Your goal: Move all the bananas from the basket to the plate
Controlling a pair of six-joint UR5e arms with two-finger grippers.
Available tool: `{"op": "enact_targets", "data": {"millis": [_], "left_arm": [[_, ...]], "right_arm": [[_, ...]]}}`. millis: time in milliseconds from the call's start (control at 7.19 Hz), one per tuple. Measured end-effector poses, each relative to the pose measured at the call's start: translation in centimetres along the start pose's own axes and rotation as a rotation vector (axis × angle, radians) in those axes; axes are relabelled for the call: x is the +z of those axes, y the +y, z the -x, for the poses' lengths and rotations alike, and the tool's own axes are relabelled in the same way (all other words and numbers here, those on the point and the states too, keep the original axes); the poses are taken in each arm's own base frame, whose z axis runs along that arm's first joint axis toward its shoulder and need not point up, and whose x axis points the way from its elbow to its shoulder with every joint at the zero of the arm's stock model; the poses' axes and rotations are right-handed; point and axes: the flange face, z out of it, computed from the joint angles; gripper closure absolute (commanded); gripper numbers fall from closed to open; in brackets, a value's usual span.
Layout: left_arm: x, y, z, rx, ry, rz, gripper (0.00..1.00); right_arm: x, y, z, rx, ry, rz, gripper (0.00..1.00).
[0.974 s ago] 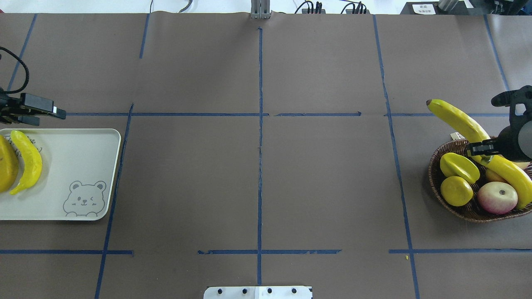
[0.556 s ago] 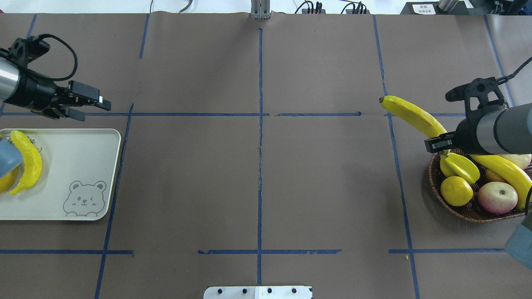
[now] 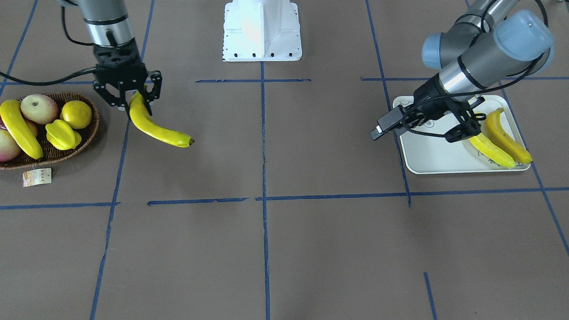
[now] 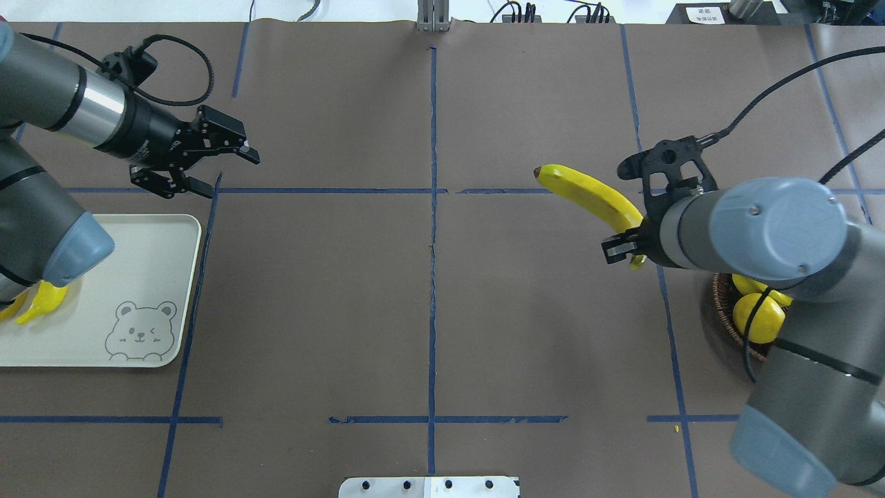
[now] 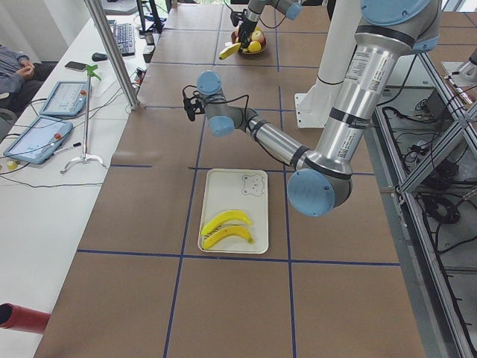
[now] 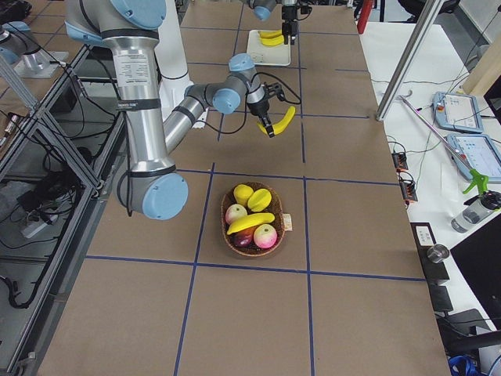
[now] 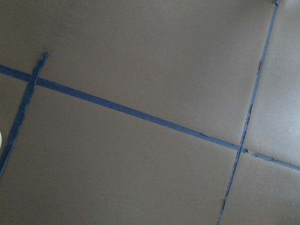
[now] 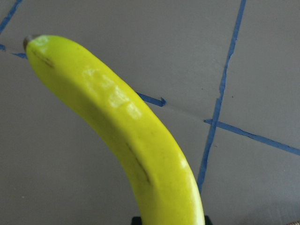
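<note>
Gripping one banana (image 3: 155, 129) at its end, your right gripper (image 3: 134, 103) is closed; left gripper (image 4: 231, 173) stands open, empty. Likely light, stiff, slick: hold mid-body.

Banana (image 4: 588, 197) carried clear of basket (image 4: 719, 315) by R gripper (image 4: 626, 245), twd ctr. L gripper (image 4: 230, 170) shifted off plate (image 4: 152, 263), inward.

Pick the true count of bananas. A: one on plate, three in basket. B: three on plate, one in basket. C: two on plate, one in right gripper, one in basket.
C: two plate bananas lie on the plate, the right gripper holds a third banana clear of the basket, and a fourth banana lies in the basket.
</note>
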Motion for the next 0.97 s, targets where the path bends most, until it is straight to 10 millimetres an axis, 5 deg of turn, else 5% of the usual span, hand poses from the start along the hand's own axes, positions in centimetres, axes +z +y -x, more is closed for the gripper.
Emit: {"op": "enact_targets", "data": {"millis": [417, 974], "left_arm": [[3.4, 3.1, -8.5, -0.175, -0.107, -0.06, 0.0], [5.0, 7.8, -16.3, -0.336, -0.126, -0.038, 0.0]], "right_arm": [[-0.6, -1.0, 11.0, 0.048, 0.101, -0.031, 0.97], [1.6, -1.8, 19.5, 0.073, 0.155, -0.091, 0.97]]}}
